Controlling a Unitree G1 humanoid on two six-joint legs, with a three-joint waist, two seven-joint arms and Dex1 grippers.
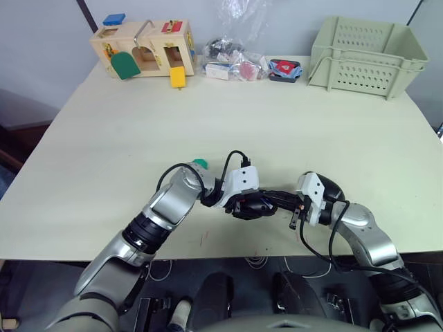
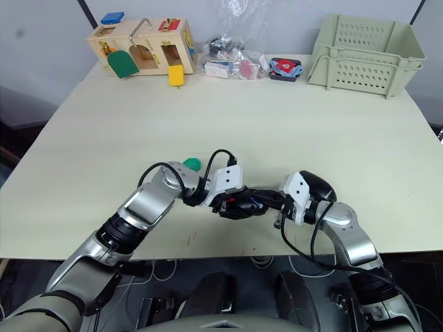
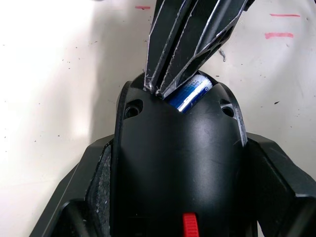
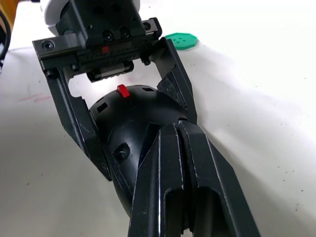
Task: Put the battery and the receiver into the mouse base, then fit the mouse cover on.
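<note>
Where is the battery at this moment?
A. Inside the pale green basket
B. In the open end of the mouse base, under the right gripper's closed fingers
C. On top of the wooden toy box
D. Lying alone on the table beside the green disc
B: in the left wrist view the blue-and-white battery sits in the open end of the mouse base, which the left gripper clamps, and the closed fingers of the right gripper press at it.

Battery [image 3: 193, 92] inside black mouse base [image 3: 180, 163]

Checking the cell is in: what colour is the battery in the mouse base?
Blue with a white end, the battery sits inside the mouse base; clearest in the left wrist view.
</note>
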